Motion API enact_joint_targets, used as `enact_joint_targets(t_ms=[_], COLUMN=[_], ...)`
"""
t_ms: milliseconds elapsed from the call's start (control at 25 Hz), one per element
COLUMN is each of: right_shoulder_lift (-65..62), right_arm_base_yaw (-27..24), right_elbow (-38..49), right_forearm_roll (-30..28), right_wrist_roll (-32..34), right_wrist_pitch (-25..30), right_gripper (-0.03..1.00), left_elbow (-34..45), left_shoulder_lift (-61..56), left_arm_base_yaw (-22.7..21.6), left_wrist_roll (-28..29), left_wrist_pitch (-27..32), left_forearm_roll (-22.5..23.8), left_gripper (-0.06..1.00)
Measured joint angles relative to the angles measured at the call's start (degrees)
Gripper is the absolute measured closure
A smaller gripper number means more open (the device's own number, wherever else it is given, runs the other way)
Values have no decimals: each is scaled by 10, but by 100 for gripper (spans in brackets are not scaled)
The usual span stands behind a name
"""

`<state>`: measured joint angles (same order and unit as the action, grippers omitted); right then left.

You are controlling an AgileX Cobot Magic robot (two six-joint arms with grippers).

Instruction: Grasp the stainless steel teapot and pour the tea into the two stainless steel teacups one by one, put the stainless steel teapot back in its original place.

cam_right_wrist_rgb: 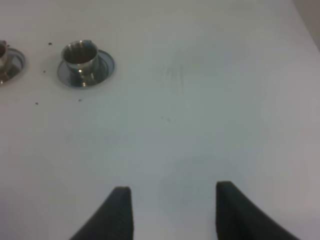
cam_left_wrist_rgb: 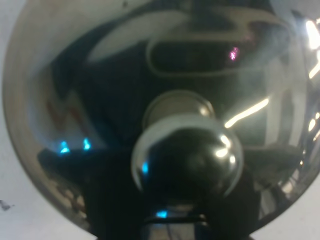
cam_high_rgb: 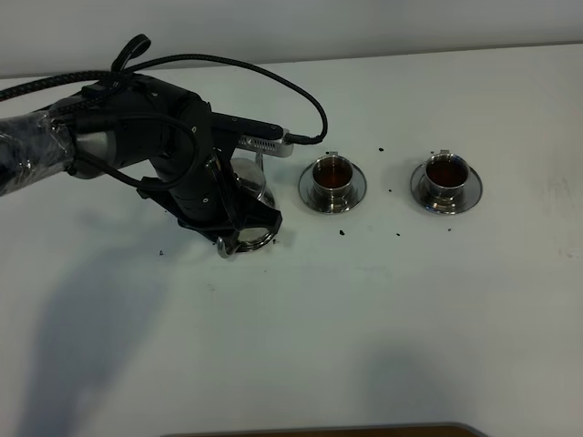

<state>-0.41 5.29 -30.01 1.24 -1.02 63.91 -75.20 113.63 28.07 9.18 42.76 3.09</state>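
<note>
The stainless steel teapot (cam_high_rgb: 250,187) stands left of the cups, mostly hidden under my left arm. My left gripper (cam_high_rgb: 244,232) is shut on its loop handle at the near side. The left wrist view is filled by the teapot's domed lid (cam_left_wrist_rgb: 75,100) and round knob (cam_left_wrist_rgb: 187,160). The original place under the pot is hidden. Two stainless steel teacups on saucers, one in the middle (cam_high_rgb: 332,180) and one to the right (cam_high_rgb: 446,178), both hold brown tea. My right gripper (cam_right_wrist_rgb: 175,212) hangs open over bare table, far from the right cup (cam_right_wrist_rgb: 80,57).
Dark specks (cam_high_rgb: 342,232) lie scattered on the white table (cam_high_rgb: 383,319) around the cups. A black cable (cam_high_rgb: 273,82) arcs from the left arm toward the middle cup. A brown edge (cam_high_rgb: 319,430) runs along the table's near side.
</note>
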Motion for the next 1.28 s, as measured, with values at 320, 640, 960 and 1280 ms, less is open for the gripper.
enact_joint_targets(t_ms=[320,640,960,1280], right_shoulder_lift=[0,0,0,0], right_arm_base_yaw=[0,0,0,0], right_elbow=[0,0,0,0], right_forearm_roll=[0,0,0,0], right_wrist_roll=[0,0,0,0], right_wrist_pitch=[0,0,0,0], right_gripper=[58,58,58,58], left_elbow=[0,0,0,0], left_shoulder_lift=[0,7,7,-11], left_arm_base_yaw=[0,0,0,0], left_wrist_roll=[-6,-7,-7,-33], left_wrist_pitch=[3,-1,-3,31], left_forearm_roll=[30,31,31,15], left_gripper=[69,69,68,50])
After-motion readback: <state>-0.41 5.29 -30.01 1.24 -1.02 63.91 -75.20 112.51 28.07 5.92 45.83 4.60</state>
